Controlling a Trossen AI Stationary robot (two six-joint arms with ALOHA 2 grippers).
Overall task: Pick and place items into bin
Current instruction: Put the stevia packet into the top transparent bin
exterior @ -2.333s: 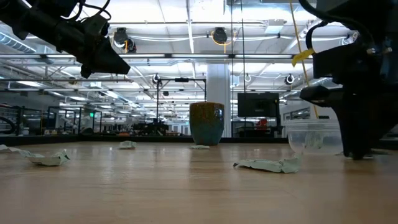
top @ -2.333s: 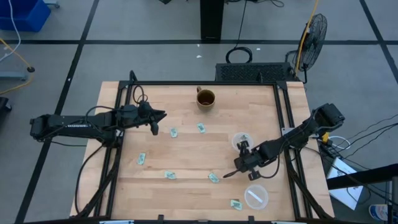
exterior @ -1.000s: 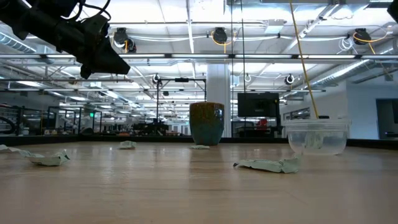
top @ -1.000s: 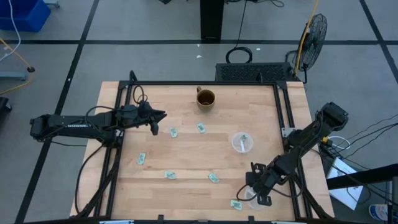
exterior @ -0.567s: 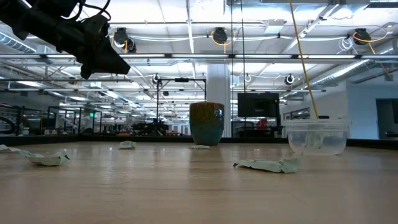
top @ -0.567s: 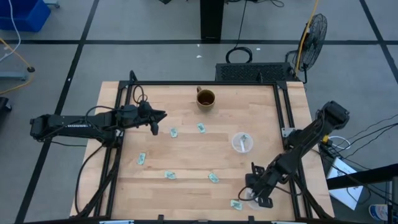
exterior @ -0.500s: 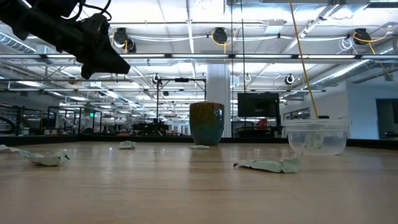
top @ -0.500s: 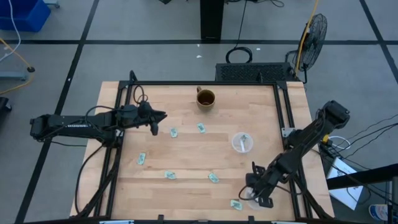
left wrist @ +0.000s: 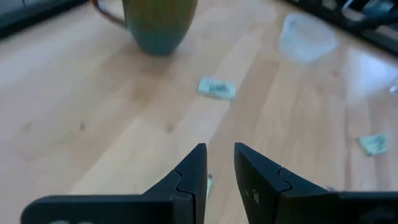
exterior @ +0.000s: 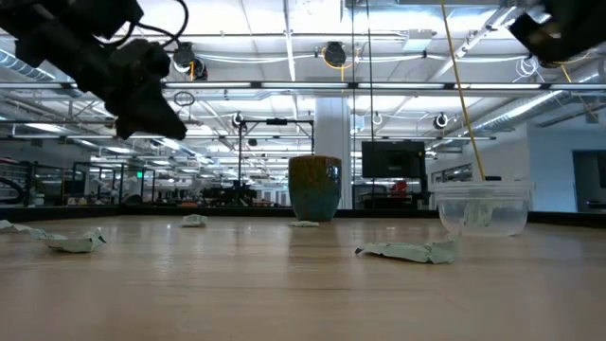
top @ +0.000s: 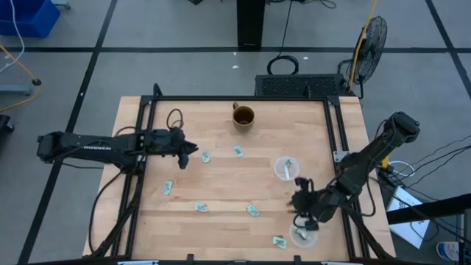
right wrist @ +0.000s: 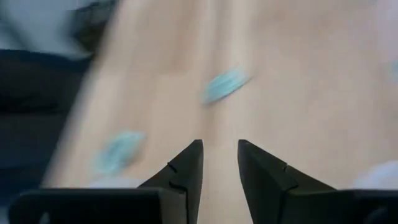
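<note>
Left gripper (top: 193, 150) – fingers narrowly parted, empty – hovers beside a wrapped piece (top: 205, 156): centre over it, descend squarely, close gently. Right gripper (top: 300, 200) likewise narrow, empty.

Obstacles, high view, clock positions ref. surface centre:

- Brown mug (top: 243, 116) at 12 o'clock, upright, near far edge.
- Clear cup (top: 286, 168) at 3 o'clock; second clear cup (top: 303, 235) at 5 o'clock, near front edge.
- Left gripper (top: 190, 151) overhangs at 10 o'clock, w/ a wrapped piece (top: 206, 156) just beside its tip.
- Right gripper (top: 298, 199) hangs at 4 o'clock, between the two cups.
- Black frame rails (top: 140, 177) border left, right, far sides.

Free room: centre of surface (top: 228, 184) bare; only flat wrapped pieces lie around it, no tall obstruction.
</note>
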